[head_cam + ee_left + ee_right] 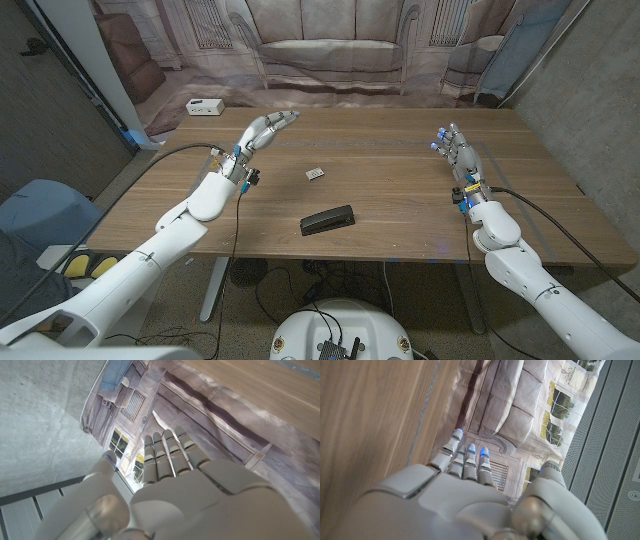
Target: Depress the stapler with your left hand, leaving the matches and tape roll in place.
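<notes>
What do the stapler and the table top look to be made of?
Stapler: probably matte black plastic or painted metal; evenly dark, no glints, too small to tell which. Table: wood or wood-look laminate, satin finish; brown plank grain runs lengthwise, with a soft sheen.

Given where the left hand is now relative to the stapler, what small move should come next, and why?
Probably swing the left hand back toward the robot and rightward until it hovers over the black stapler. The hand is raised, empty, fingers extended, well beyond the stapler, which lies untouched near the table's front edge.
</notes>
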Robot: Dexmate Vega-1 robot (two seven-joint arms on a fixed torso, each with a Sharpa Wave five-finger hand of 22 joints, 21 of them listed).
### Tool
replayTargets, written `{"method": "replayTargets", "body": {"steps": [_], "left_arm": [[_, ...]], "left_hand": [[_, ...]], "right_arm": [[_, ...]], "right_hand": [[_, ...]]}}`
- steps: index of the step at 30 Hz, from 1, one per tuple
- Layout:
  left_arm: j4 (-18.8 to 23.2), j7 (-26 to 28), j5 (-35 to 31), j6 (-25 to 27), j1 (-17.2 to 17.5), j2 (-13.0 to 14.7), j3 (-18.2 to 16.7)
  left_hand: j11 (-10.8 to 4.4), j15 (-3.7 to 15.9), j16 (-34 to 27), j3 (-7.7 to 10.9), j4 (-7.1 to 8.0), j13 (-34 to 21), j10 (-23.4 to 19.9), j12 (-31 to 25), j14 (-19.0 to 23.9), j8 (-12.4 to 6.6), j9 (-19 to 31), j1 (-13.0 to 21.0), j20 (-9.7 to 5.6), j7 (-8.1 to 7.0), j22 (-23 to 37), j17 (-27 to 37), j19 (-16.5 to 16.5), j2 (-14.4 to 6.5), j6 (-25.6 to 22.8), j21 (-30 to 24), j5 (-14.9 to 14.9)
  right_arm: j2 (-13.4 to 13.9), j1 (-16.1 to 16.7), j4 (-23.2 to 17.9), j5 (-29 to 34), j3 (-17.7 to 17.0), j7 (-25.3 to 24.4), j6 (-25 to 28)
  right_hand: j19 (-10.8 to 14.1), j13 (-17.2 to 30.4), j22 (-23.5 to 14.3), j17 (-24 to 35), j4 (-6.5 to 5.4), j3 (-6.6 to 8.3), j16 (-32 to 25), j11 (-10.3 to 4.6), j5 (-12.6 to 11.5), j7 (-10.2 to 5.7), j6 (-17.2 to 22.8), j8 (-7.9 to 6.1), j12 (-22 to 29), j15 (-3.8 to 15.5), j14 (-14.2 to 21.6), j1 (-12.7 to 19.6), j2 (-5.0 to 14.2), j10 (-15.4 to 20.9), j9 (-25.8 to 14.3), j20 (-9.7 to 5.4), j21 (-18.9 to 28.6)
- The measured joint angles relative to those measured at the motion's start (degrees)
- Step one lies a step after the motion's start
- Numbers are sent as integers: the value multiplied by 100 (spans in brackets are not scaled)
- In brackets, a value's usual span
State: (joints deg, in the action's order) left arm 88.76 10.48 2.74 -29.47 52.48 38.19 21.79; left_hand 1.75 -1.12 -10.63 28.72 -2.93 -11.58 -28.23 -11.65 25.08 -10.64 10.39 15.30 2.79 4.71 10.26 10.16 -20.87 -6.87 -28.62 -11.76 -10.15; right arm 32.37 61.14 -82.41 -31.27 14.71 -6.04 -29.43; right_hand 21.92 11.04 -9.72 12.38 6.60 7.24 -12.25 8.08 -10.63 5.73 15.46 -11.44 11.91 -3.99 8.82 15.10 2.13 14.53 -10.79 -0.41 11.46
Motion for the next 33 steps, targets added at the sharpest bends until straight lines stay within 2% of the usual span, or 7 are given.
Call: {"method": "replayTargets", "body": {"steps": [3,8,10,15,19,33], "left_arm": [[-121,-56,186,-40,-54,-134,29],[-156,-151,456,-56,-67,-173,39],[-308,-221,626,-68,-142,-336,79],[-380,-351,938,-72,-175,-404,98],[-508,-403,1140,-20,-237,-568,128],[-521,-623,1955,786,-307,-676,149]], "left_hand": [[10,0,0,0,0,0,10,0,0,27,0,-38,0,-9,0,0,0,38,54,0,0],[63,-25,0,0,0,0,63,0,-26,27,0,-68,0,0,0,0,0,68,106,0,0],[63,-37,0,0,0,0,62,0,-37,27,0,-68,11,18,0,0,12,68,125,0,0],[92,-72,28,0,0,0,92,22,-73,50,0,-113,30,30,0,0,30,113,174,33,0],[123,-102,28,0,0,0,166,44,-147,50,0,-116,51,41,0,0,97,117,269,48,0],[196,-190,72,-67,-29,0,544,89,-563,50,0,-257,58,87,0,13,352,256,686,111,23]], "right_arm": [[9,-4,-2,-8,10,21,24],[19,-18,-3,-14,25,30,32],[21,-26,-3,-42,35,68,62],[21,-45,9,-54,50,84,72],[22,-56,23,-72,60,114,92],[31,-132,64,-115,127,168,228]], "right_hand": [[0,0,0,0,0,0,0,0,0,0,0,0,0,0,0,0,0,0,0,0,0],[0,0,0,0,0,0,0,33,0,0,0,0,0,0,0,0,0,32,0,0,0],[0,0,0,0,0,0,0,33,0,0,0,0,0,0,0,0,0,32,0,0,0],[0,0,0,0,0,0,0,33,0,0,0,0,0,0,-1,0,0,32,0,0,0],[0,0,0,0,0,0,0,33,0,0,-1,0,0,0,-1,0,0,32,0,0,0],[-1,0,0,0,0,0,0,32,0,0,-1,0,0,0,-1,0,0,31,1,0,0]]}}
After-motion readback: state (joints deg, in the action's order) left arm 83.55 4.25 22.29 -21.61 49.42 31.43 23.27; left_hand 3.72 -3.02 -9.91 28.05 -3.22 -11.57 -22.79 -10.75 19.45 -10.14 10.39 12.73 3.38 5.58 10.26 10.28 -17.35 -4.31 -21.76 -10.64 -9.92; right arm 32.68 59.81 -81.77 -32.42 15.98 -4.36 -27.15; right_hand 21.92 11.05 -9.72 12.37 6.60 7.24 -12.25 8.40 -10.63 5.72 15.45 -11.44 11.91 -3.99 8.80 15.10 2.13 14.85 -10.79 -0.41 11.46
